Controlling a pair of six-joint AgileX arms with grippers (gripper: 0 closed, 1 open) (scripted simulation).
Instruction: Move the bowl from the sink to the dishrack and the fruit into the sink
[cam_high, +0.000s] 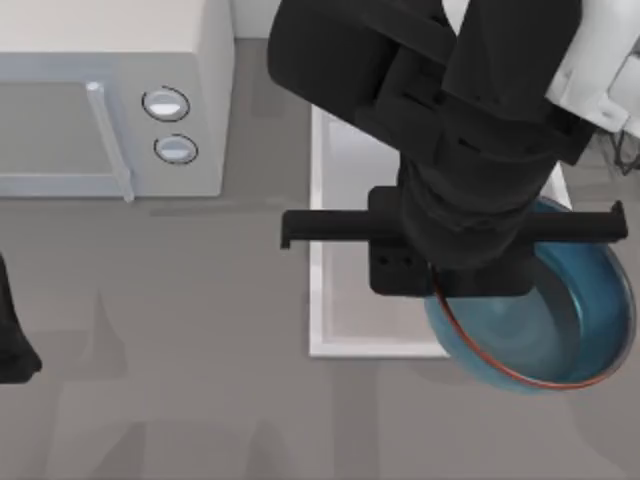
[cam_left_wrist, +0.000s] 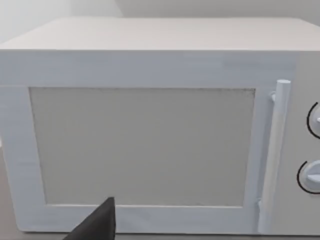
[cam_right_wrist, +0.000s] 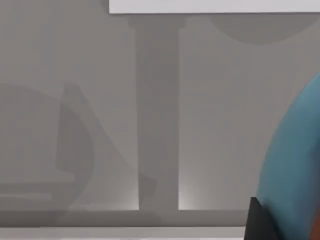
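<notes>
The teal-blue bowl (cam_high: 545, 320) with its red-orange rim hangs tilted over the front right corner of the white sink (cam_high: 318, 250), reaching out past the sink's front rim. My right gripper (cam_high: 445, 290) is shut on the bowl's near-left rim, under the black arm that crosses the basin. In the right wrist view the bowl (cam_right_wrist: 295, 165) sits right against a black fingertip (cam_right_wrist: 257, 220). Thin grey dishrack wires (cam_high: 628, 150) show at the far right edge. The fruit is out of view. My left arm (cam_high: 12, 345) is parked at the left edge.
A white microwave (cam_high: 110, 90) stands at the back left, and its door (cam_left_wrist: 145, 145) faces the left wrist camera. Bare grey counter (cam_high: 180, 380) runs along the front. A white part of my right arm sits at the back right.
</notes>
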